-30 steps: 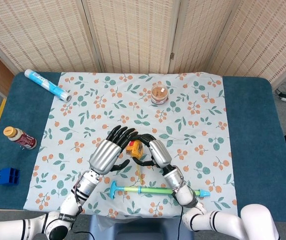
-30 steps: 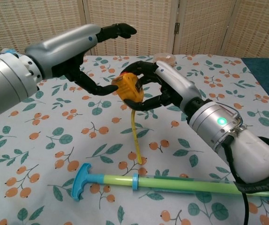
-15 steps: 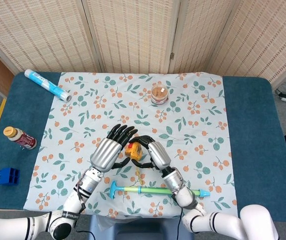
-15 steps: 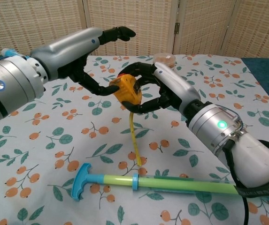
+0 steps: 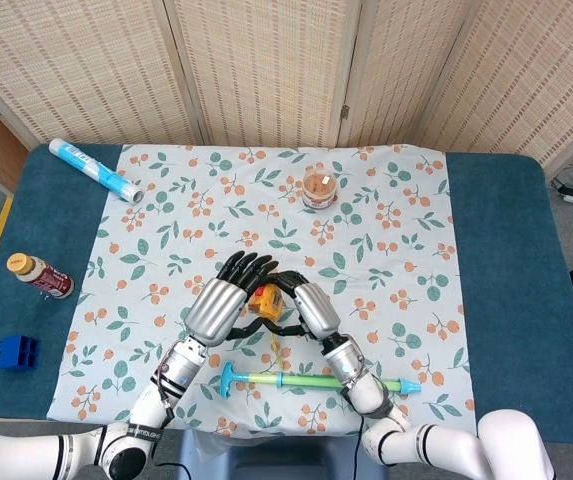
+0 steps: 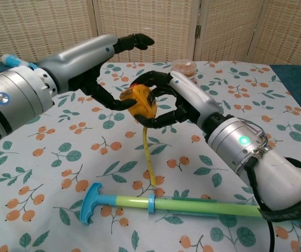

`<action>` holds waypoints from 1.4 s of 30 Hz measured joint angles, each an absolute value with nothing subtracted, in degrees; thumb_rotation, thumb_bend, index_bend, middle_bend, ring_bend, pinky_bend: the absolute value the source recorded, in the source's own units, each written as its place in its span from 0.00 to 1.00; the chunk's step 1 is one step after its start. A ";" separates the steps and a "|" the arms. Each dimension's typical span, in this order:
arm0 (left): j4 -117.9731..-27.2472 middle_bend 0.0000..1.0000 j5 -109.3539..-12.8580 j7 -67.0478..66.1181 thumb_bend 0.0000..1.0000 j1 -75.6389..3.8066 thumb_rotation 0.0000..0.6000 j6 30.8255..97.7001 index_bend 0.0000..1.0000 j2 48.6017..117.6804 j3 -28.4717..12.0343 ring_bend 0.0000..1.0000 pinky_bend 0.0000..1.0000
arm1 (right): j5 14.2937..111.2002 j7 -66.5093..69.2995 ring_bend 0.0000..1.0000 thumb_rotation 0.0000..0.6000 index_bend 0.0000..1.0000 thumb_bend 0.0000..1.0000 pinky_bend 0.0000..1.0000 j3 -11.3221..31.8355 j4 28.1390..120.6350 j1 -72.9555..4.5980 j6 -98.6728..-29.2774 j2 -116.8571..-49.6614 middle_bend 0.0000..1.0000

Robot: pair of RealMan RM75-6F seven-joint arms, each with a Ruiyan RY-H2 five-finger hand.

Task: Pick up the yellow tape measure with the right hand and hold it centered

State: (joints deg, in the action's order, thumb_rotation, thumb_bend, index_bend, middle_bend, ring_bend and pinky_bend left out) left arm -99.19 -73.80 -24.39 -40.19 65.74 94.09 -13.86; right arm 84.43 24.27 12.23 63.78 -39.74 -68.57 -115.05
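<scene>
We are gripping the yellow tape measure (image 6: 141,101) in our right robot hand (image 6: 167,100), lifted off the counter (image 6: 61,157) near frame center with its blade dangling, while our left robot hand (image 6: 111,68) is hovering spread wide beside it, so only steadying it there is remaining.

From the head view, the right hand (image 5: 303,303) and left hand (image 5: 218,305) cover little of the yellow tape measure (image 5: 264,301), leaving most of it showing between them. In the chest view, dark fingers (image 6: 155,79) wrap over its top and rear, hiding those faces. Both forearms run off the side edges there, and the green tube's (image 6: 192,205) right end passes behind the right forearm.
</scene>
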 measured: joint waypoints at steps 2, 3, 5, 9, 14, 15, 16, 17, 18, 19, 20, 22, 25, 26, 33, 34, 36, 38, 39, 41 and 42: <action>-99.14 0.10 -73.59 -24.50 0.34 -40.28 1.00 65.72 0.00 94.17 -13.83 0.06 0.00 | 84.48 24.34 0.38 1.00 0.57 0.36 0.19 12.17 63.75 -39.73 -68.57 -115.11 0.50; -99.10 0.10 -73.47 -24.51 0.34 -40.32 1.00 65.72 0.00 94.22 -13.83 0.06 0.00 | 84.50 24.35 0.38 1.00 0.57 0.36 0.19 12.15 63.75 -39.73 -68.57 -115.14 0.50; -99.02 0.10 -73.19 -24.49 0.34 -40.40 1.00 65.72 0.00 94.34 -13.87 0.06 0.00 | 84.57 24.37 0.38 1.00 0.57 0.36 0.19 12.10 63.71 -39.74 -68.59 -115.26 0.50; -98.68 0.10 -72.41 -24.55 0.34 -40.74 1.00 65.74 0.00 94.74 -13.98 0.06 0.00 | 84.76 24.26 0.38 1.00 0.57 0.36 0.19 11.96 63.67 -39.89 -68.43 -115.47 0.50; -98.43 0.10 -71.94 -24.55 0.34 -40.95 1.00 65.95 0.00 94.85 -14.00 0.06 0.00 | 85.00 24.16 0.38 1.00 0.57 0.36 0.19 11.59 63.51 -39.91 -68.25 -115.64 0.50; -98.47 0.10 -71.80 -24.48 0.34 -40.98 1.00 65.97 0.00 94.85 -13.98 0.05 0.00 | 85.04 24.13 0.38 1.00 0.57 0.36 0.19 11.56 63.43 -39.92 -68.25 -115.71 0.50; -98.51 0.10 -71.74 -24.45 0.34 -41.00 1.00 66.02 0.00 94.85 -13.98 0.05 0.00 | 85.04 24.15 0.38 1.00 0.57 0.36 0.19 11.56 63.41 -39.94 -68.20 -115.74 0.50; -98.50 0.10 -71.73 -24.48 0.34 -41.03 1.00 66.10 0.00 94.86 -13.96 0.05 0.00 | 85.05 24.18 0.38 1.00 0.57 0.36 0.19 11.54 63.40 -39.97 -68.11 -115.74 0.50; -98.51 0.10 -71.73 -24.55 0.34 -41.07 1.00 66.21 0.00 94.89 -13.92 0.05 0.00 | 85.07 24.16 0.38 1.00 0.57 0.36 0.19 11.51 63.35 -39.99 -68.05 -115.76 0.50; -98.51 0.10 -71.75 -24.58 0.34 -41.10 1.00 66.29 0.00 94.91 -13.88 0.05 0.00 | 85.10 24.14 0.38 1.00 0.57 0.36 0.19 11.49 63.34 -40.00 -68.05 -115.78 0.50; -98.48 0.10 -71.79 -24.59 0.34 -41.12 1.00 66.36 0.00 94.92 -13.85 0.05 0.00 | 85.15 24.20 0.38 1.00 0.57 0.36 0.19 11.46 63.34 -40.00 -68.07 -115.79 0.50; -98.30 0.10 -71.78 -24.72 0.34 -41.13 1.00 66.61 0.00 94.92 -13.81 0.05 0.00 | 85.29 24.14 0.38 1.00 0.57 0.36 0.19 11.35 63.27 -39.95 -68.21 -115.79 0.50; -98.12 0.10 -71.71 -24.66 0.34 -41.10 1.00 66.96 0.01 94.92 -13.81 0.05 0.00 | 85.30 24.12 0.38 1.00 0.57 0.36 0.19 11.32 63.31 -39.86 -68.23 -115.71 0.50; -98.08 0.10 -71.71 -24.60 0.34 -41.08 1.00 67.07 0.01 94.91 -13.80 0.05 0.00 | 85.29 24.11 0.38 1.00 0.57 0.36 0.19 11.30 63.35 -39.85 -68.19 -115.67 0.50; -97.59 0.10 -72.07 -24.28 0.35 -40.98 1.00 67.79 0.05 95.07 -13.55 0.06 0.00 | 85.32 23.85 0.38 1.00 0.57 0.36 0.19 11.09 63.59 -39.77 -67.95 -115.58 0.50; -97.55 0.10 -72.10 -24.24 0.35 -40.98 1.00 67.83 0.06 95.04 -13.52 0.06 0.00 | 85.33 23.80 0.38 1.00 0.57 0.36 0.19 11.06 63.59 -39.75 -67.95 -115.55 0.50; -97.52 0.10 -72.10 -24.15 0.36 -40.95 1.00 67.94 0.06 94.95 -13.51 0.06 0.00 | 85.35 23.76 0.38 1.00 0.57 0.36 0.19 11.06 63.63 -39.72 -67.97 -115.48 0.50; -97.51 0.10 -72.10 -24.07 0.38 -40.91 1.00 68.04 0.07 94.86 -13.51 0.06 0.00 | 85.37 23.66 0.38 1.00 0.57 0.36 0.19 11.05 63.67 -39.69 -67.98 -115.41 0.50; -97.52 0.10 -72.10 -23.99 0.39 -40.88 1.00 68.12 0.07 94.80 -13.51 0.06 0.00 | 85.38 23.64 0.38 1.00 0.57 0.36 0.19 11.01 63.71 -39.65 -67.97 -115.34 0.50; -97.56 0.10 -72.06 -23.74 0.39 -40.83 1.00 68.12 0.08 94.67 -13.50 0.06 0.00 | 85.35 23.65 0.38 1.00 0.57 0.36 0.19 10.96 63.71 -39.56 -67.98 -115.31 0.50; -97.55 0.10 -72.01 -23.65 0.39 -40.78 1.00 68.13 0.08 94.54 -13.47 0.06 0.00 | 85.33 23.66 0.38 1.00 0.57 0.36 0.19 10.91 63.71 -39.54 -67.92 -115.28 0.50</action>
State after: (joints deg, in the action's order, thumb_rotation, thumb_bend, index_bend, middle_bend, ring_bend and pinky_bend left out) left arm -97.55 -72.01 -23.65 -40.78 68.13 94.54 -13.47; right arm 85.33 23.66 10.91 63.71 -39.54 -67.92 -115.28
